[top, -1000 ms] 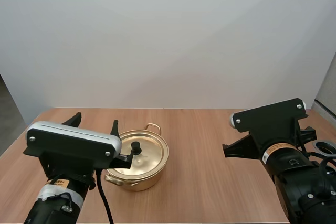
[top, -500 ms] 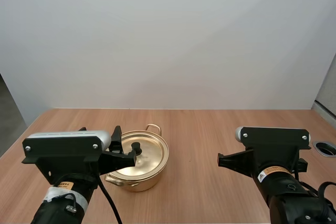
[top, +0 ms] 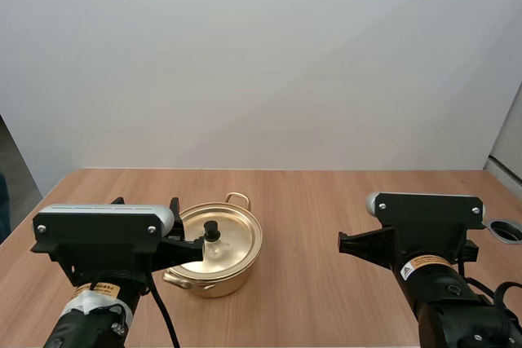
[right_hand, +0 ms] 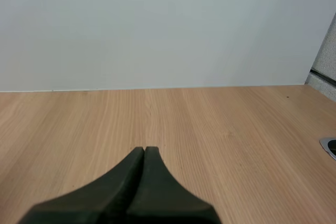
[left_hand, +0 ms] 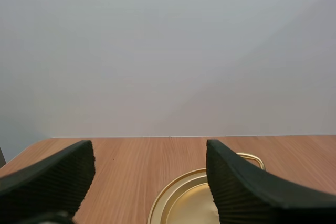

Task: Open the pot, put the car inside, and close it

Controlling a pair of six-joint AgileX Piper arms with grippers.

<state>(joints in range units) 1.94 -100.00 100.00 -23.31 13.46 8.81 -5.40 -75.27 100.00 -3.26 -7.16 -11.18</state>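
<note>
Pale wood-grain tabletop (top: 326, 201) under a plain white wall (top: 261, 55) carries the pot (top: 245, 260) left of centre in the lower part of the high view, its lid (top: 232, 238) on. Over the last second the left arm (top: 102, 230) dropped from a raised, tilted pose to level, then slid slightly toward the frame's left edge. The left gripper (left_hand: 150, 156) stands wide open, its 2 ribbed fingers (left_hand: 231, 182) holding nothing, 1 tip by the pot's left rim, short of the black knob (top: 211, 229). The right arm (top: 428, 226) also came down to level at lower right and has stayed there. The right gripper (right_hand: 143, 153) is closed into 1 dark wedge on nothing, well apart from the pot. I judge the opening step is only lining up, with nothing lifted yet. The pot is shallow, round, gold-toned metal with a thin rim and a far loop handle (top: 236, 196) of wire. The lid is a smooth, gently domed, reflective disc, and the knob a small round stub.
</note>
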